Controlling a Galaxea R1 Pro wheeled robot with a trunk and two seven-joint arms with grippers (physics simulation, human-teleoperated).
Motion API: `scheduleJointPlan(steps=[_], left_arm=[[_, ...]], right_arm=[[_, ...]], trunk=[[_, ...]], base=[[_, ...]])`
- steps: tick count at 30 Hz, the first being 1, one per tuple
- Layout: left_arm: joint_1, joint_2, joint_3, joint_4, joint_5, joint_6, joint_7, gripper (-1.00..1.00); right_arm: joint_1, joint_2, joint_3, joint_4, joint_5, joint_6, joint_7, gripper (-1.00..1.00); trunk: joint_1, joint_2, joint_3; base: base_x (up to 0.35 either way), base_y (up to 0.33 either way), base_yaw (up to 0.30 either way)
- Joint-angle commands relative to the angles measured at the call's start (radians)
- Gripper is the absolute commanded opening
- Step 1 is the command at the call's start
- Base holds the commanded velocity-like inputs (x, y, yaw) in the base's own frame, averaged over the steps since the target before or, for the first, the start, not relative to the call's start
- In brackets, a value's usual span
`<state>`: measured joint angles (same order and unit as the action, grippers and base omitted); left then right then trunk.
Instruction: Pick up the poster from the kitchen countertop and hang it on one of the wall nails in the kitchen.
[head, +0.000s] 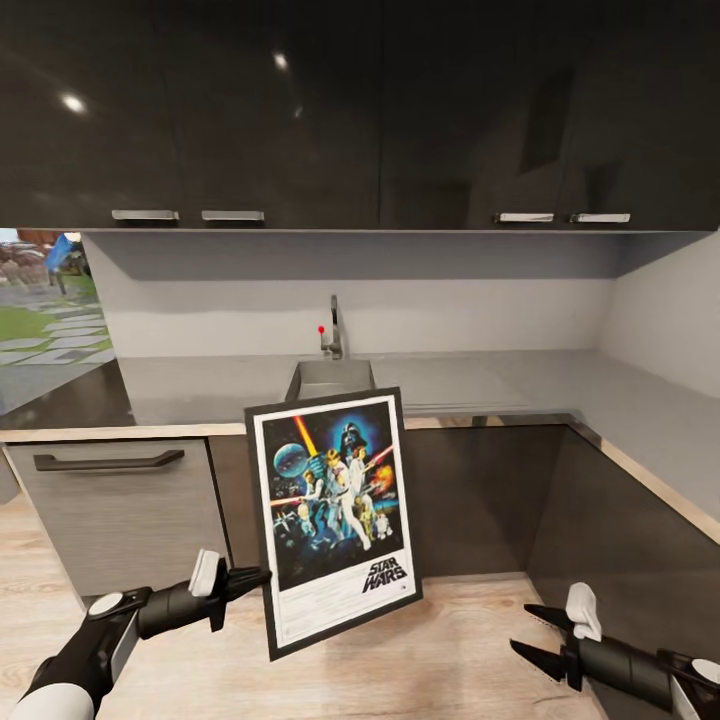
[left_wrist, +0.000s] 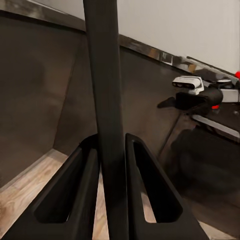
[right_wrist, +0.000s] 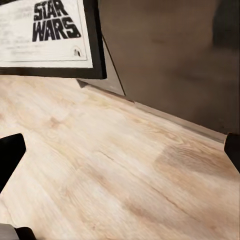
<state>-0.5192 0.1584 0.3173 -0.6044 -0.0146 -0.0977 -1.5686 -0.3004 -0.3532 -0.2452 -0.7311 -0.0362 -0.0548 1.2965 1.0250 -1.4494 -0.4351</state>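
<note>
While the left gripper (head: 258, 577) pinches the poster (head: 334, 520) by its edge, upright off the countertop (head: 200, 385), the right gripper (head: 532, 633) hangs released.

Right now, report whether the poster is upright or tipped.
Upright, slightly tilted: the poster hangs off the countertop, its left edge clamped by the left gripper.
</note>
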Motion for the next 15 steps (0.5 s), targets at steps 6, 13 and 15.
scheduleJointPlan(steps=[6,13,15], left_arm=[[-0.001,0.000,-0.110,-0.036,-0.001,-0.012,-0.002,-1.00],[-0.001,0.000,-0.165,-0.047,-0.001,-0.013,-0.002,-1.00],[-0.001,0.000,-0.167,-0.048,-0.001,-0.015,-0.002,-1.00]], right_arm=[[-0.046,-0.015,0.002,-0.012,0.002,-0.004,0.104,1.00],[-0.059,-0.018,0.004,-0.014,0.002,-0.005,0.122,1.00],[-0.059,-0.018,0.005,-0.014,0.002,-0.005,0.123,1.00]], trunk=[[0.000,-0.001,-0.001],[0.000,-0.001,-0.001],[0.000,-0.001,-0.001]], base=[[0.000,0.000,0.000],[0.000,0.000,0.000],[0.000,0.000,0.000]])
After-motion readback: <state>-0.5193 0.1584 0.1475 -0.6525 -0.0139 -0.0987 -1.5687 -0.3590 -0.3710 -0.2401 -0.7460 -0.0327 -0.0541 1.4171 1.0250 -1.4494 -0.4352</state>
